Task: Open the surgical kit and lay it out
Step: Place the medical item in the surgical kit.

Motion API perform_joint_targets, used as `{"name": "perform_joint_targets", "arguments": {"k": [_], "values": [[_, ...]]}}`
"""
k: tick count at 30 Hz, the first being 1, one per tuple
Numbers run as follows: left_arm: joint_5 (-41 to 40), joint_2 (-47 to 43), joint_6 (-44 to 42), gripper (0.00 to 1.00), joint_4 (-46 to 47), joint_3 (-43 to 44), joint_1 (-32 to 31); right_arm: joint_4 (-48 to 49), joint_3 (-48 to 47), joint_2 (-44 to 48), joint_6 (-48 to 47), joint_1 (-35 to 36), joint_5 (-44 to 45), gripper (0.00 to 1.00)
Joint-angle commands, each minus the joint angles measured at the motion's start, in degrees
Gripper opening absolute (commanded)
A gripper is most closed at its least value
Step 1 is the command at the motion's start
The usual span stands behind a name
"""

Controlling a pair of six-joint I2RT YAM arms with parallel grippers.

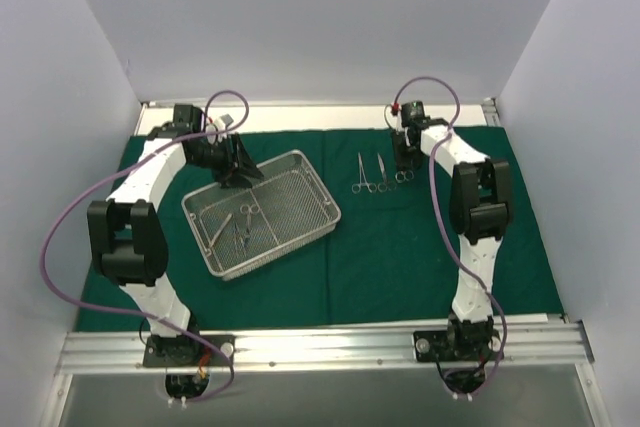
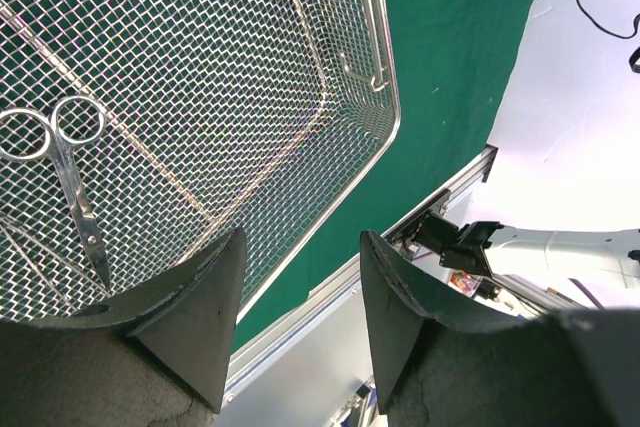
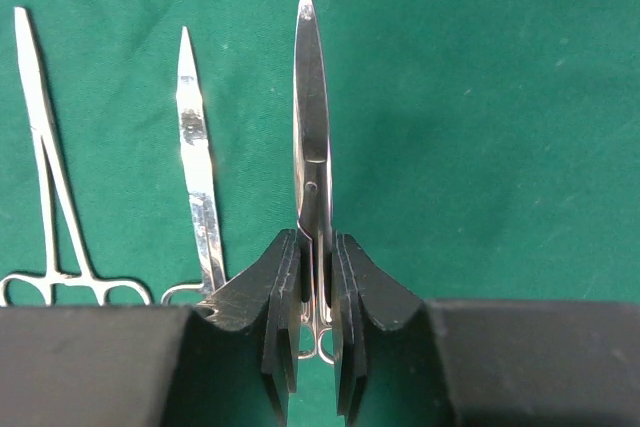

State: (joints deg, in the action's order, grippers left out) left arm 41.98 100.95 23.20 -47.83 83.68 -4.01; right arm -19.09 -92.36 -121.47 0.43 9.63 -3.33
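The dark green cloth (image 1: 430, 257) is lying spread flat beneath both arms, and the left arm (image 1: 130, 237) is hiding part of its near-left side in the top view. The wire-mesh tray (image 1: 318, 183) is sitting at an angle on the cloth's left half. The left wrist view is cutting the tray off at its top and left, showing just one rounded corner.

The left gripper (image 2: 300, 287) is hovering over the tray's far-left rim with its fingers spread and nothing between them. From above, those fingers are blurring into one dark shape. The right gripper (image 3: 318, 277) is pinching the pointed scissors (image 3: 312, 97) just above their rings, which the pads are half hiding. Whether the blades are touching the cloth is unclear.

Beside them on the cloth's right half, a second steel instrument (image 3: 195, 157) and thin forceps (image 3: 45, 177) are lying parallel, their handles partly cut off. Only the left wrist view is showing the ring-handled scissors (image 2: 70, 172) clearly, flat on the tray's mesh. From above, the tray's contents are looking like small slivers.
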Motion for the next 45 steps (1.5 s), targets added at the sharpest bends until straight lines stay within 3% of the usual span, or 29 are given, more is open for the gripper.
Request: {"name": "perform_joint_targets", "arguments": {"k": [1, 18, 36, 45], "values": [[1.62, 1.79, -0.96, 0.57, -0.24, 3.15, 0.14, -2.53, -1.69, 0.09, 0.89, -0.66, 0.52, 0.00], [2.41, 5.75, -0.79, 0.57, -0.86, 6.41, 0.14, -0.95, 2.01, -0.61, 0.19, -1.28, 0.08, 0.00], [1.18, 6.28, -2.02, 0.59, -3.14, 7.20, 0.06, -0.77, 0.42, -3.77, 0.36, -1.63, 0.70, 0.16], [-4.44, 6.63, -3.69, 0.58, -7.01, 7.11, -0.03, -0.86, 0.95, -2.98, 0.72, -1.63, 0.87, 0.28]]}}
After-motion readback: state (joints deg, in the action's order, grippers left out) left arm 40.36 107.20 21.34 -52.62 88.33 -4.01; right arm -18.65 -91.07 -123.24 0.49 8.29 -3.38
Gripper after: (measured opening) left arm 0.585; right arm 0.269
